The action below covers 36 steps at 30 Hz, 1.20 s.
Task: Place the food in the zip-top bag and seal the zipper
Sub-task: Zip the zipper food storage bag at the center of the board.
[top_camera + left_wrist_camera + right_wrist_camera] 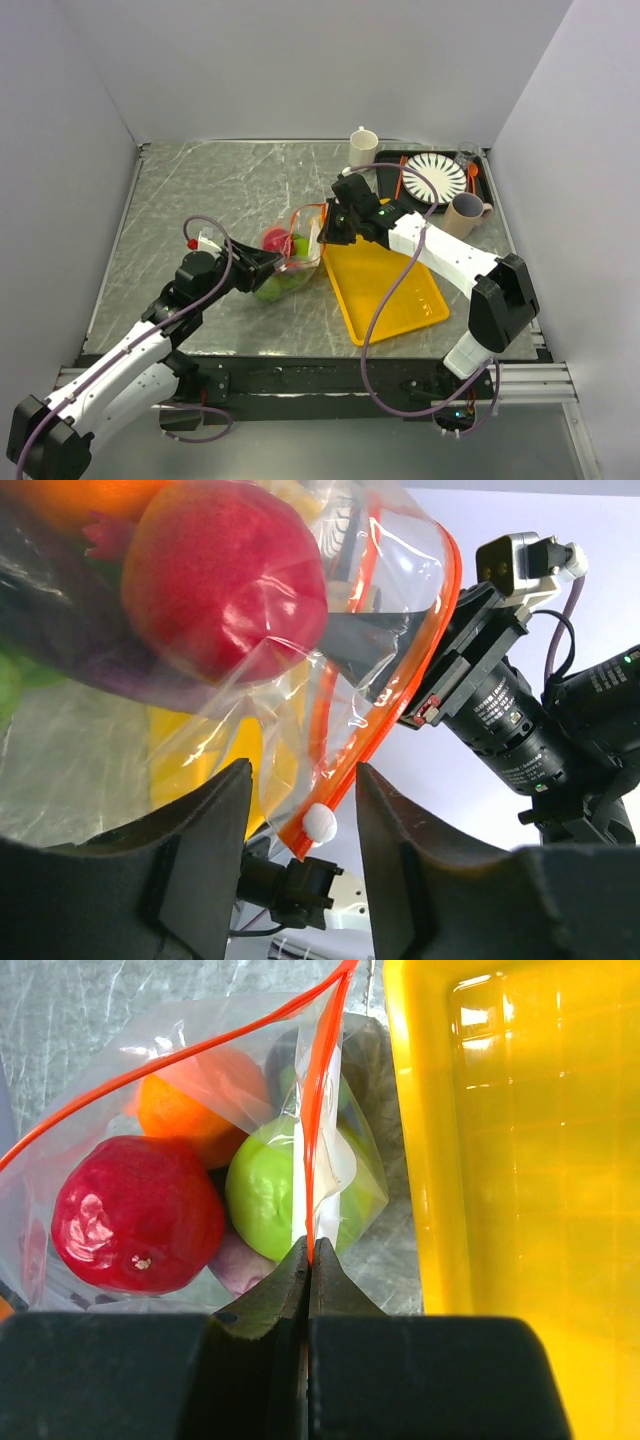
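Wrist views: right gripper (pixel 310 1260) pinched shut on the zipper (pixel 318 1110); left gripper (pixel 303 820) half open, straddling its end. Zip-top bag (pixel 290 255), middle of the tabletop (pixel 190 190), holds the food (pixel 140 1215). We advise closing squarely on the zipper, then sliding evenly

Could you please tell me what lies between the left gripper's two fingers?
The end of the zipper with its white slider, as the left wrist view shows.

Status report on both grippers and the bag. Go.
Right gripper shut on zipper. Left gripper open, astride zipper's white tab. Fruit inside bag, mouth unsealed. Yellow tray alongside, not blocking.
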{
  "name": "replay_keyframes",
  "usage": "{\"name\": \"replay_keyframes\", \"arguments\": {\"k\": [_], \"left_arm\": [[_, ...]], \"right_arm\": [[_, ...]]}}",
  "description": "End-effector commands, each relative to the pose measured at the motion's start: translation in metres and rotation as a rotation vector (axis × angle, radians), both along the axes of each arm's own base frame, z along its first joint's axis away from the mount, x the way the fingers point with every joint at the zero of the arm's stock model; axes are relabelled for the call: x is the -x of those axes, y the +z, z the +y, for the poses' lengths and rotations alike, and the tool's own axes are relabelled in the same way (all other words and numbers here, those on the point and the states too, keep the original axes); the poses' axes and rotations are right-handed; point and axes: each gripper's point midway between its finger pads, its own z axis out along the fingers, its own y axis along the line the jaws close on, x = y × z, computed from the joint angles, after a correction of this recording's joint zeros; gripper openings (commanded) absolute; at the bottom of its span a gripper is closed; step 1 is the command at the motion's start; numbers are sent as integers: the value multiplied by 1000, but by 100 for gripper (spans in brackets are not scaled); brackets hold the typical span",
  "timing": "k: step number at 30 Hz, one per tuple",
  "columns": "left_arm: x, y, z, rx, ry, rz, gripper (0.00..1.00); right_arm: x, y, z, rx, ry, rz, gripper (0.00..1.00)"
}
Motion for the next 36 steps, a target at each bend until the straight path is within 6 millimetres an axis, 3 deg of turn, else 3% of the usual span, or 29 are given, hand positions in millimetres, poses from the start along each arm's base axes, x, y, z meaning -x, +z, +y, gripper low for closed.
{"name": "replay_keyframes", "arguments": {"k": [1,3,7,14,17,21,22,24,27,33,36], "left_arm": [[-6,13,-5,64,-2,-38,47],[-7,11,-8,60,-7,-30,41],[-8,8,-9,60,-13,-22,19],[-7,4,-6,42,-2,-18,1],[-7,4,-4,29,1,-25,1],[-6,4,-4,5,-8,-45,1],[-7,8,-4,12,-9,-65,1],[-7,9,-4,6,-13,-79,1],[-7,9,-4,-16,-21,-97,1],[-9,12,-8,-33,-39,-128,1],[-11,10,-7,-69,-40,-135,1]], "right_arm": [[-2,17,-5,-25,-4,-54,0],[-1,16,-5,-29,-4,-51,0],[0,14,-4,-27,-2,-47,0],[0,25,-5,-49,-1,-76,3],[1,39,-3,-81,1,-99,15],[9,81,-13,-149,-26,-183,32],[11,88,-16,-161,-37,-195,44],[18,103,-20,-189,-34,-212,45],[42,119,-5,-313,12,-166,47],[92,119,37,-434,96,-63,47],[101,116,51,-455,106,-42,47]]}}
